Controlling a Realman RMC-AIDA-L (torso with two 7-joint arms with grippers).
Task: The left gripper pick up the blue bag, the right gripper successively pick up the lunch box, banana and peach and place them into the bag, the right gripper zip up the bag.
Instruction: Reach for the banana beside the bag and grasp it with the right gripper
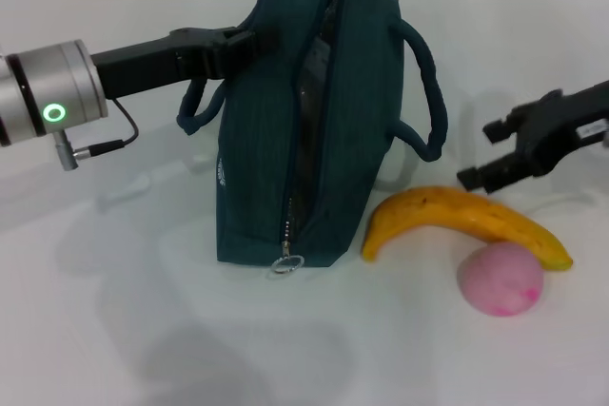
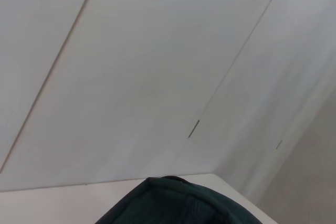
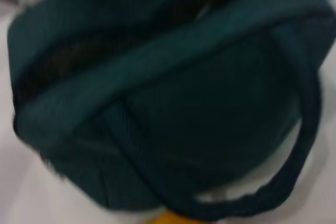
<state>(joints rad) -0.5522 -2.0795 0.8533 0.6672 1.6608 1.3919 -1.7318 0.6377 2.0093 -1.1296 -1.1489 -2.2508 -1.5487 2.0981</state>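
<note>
The blue bag stands upright on the white table, its zipper partly open along the top and front, with the ring pull hanging low. My left gripper is shut on the bag's upper left side. The bag also shows in the left wrist view and fills the right wrist view. The banana lies just right of the bag, and the peach sits in front of it. My right gripper is open and empty, just above the banana's far side. The lunch box is out of view.
The bag's right handle loops out toward my right gripper. The white table stretches in front of the bag. A pale wall stands behind it in the left wrist view.
</note>
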